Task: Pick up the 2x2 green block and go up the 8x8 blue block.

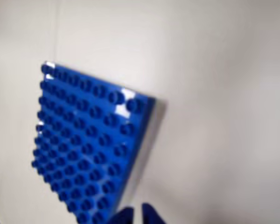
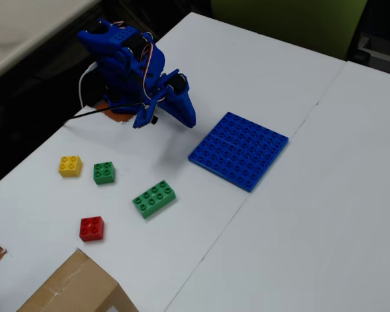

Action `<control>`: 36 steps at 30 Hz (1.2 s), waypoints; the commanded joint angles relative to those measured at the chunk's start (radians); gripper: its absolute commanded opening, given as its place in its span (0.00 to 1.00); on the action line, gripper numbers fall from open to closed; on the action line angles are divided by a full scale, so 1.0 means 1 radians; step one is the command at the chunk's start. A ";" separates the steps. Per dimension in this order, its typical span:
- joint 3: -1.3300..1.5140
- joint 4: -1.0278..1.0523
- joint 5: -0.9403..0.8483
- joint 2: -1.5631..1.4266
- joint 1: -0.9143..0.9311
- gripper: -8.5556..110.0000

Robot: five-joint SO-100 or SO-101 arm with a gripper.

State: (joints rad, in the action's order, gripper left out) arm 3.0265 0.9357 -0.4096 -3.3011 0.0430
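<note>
- The blue two-finger gripper (image 2: 190,121) holds nothing; in the wrist view its fingertips (image 1: 154,215) stand only a narrow gap apart, empty, so I judge it nearly closed.
- The small square green plastic brick with four studs (image 2: 104,172) sits on the white table (image 2: 325,214), well off to the gripper's side in the fixed view, away from the baseplate, untouched.
- The large flat blue studded plastic baseplate (image 2: 239,150) lies just ahead of the fingertips and covers the left part of the wrist view (image 1: 86,144).
- Risk: the longer green plastic brick with eight studs (image 2: 154,198) lies nearer the gripper than the square one; same colour, so the wrong brick could be seized.
- Risk: a yellow four-stud brick (image 2: 70,165) sits just beside the target; wide jaws could nudge it.
- Risk: the jaws would likely need to open wider before descending, or they push the brick away.
- Count: two green bricks, one yellow, one red four-stud brick (image 2: 91,228), one baseplate, one cardboard box (image 2: 78,289).
</note>
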 commanded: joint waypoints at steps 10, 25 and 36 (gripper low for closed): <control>-0.627 0.563 -1.057 0.307 0.126 0.07; -1.011 0.526 -1.503 0.983 0.638 0.17; -1.198 0.351 -1.779 1.361 0.969 0.34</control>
State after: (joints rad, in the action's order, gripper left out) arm 1.9405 1.2901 -2.1399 -2.0172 0.9495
